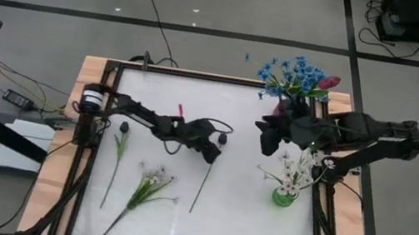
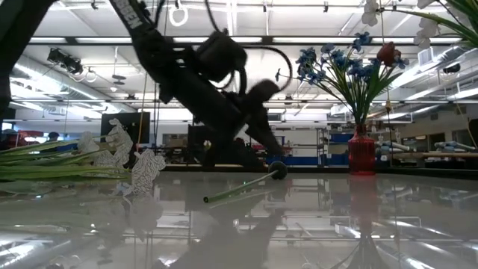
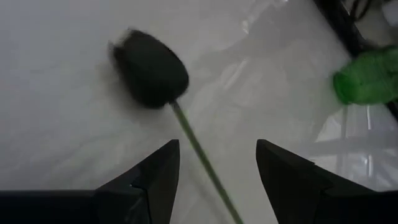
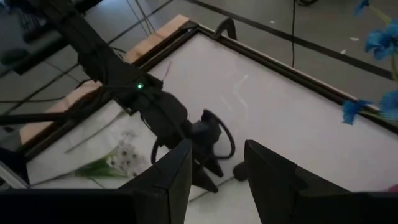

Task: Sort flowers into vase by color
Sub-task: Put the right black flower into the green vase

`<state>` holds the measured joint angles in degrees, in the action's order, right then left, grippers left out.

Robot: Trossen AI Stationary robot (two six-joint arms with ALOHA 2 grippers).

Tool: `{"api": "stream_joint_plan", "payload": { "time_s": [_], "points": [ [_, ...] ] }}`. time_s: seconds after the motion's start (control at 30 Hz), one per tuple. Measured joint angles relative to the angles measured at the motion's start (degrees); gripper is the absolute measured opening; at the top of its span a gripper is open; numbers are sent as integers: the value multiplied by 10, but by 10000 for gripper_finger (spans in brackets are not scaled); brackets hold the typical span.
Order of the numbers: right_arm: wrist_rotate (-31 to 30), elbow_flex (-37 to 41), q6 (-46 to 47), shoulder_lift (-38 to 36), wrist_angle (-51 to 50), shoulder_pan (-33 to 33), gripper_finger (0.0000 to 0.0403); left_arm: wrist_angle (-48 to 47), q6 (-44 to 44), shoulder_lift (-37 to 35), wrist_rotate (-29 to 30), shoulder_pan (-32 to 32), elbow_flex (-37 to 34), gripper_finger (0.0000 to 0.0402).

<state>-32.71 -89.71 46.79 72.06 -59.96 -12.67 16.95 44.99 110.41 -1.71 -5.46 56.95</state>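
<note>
A dark-budded flower [image 1: 206,176] lies flat on the white table with its bud [image 3: 151,68] toward the far edge. My left gripper [image 3: 217,146] is open just above it near the bud end, one finger on each side of the green stem [image 3: 199,152], which it does not touch. The low view shows the same gripper [image 2: 270,158] low over the bud [image 2: 278,171]. A second dark-budded flower [image 1: 114,161] and a white-clustered flower [image 1: 146,185] lie to the left. My right gripper [image 4: 217,149] hovers open by the red vase [image 1: 283,108].
The red vase [image 2: 361,153] holds blue flowers and a red-pink bud at the far right corner. A green vase [image 1: 284,199] with white flowers stands near the right edge. A black frame [image 1: 199,75] rims the table. The tabletop between the flowers and the near edge is bare.
</note>
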Motion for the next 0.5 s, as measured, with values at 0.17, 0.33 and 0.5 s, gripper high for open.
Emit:
{"api": "stream_joint_plan", "payload": {
  "time_s": [0.17, 0.33, 0.5],
  "points": [
    [6, 0, -4, -17, -27, 0, 155, -94, -6, 43, 9, -1, 71, 217],
    [9, 0, -5, -34, -45, 0, 155, -165, -14, 67, 26, -1, 124, 208],
    [9, 0, -3, -44, -56, 0, 155, -174, 5, 72, 36, -2, 132, 145]
  ]
}}
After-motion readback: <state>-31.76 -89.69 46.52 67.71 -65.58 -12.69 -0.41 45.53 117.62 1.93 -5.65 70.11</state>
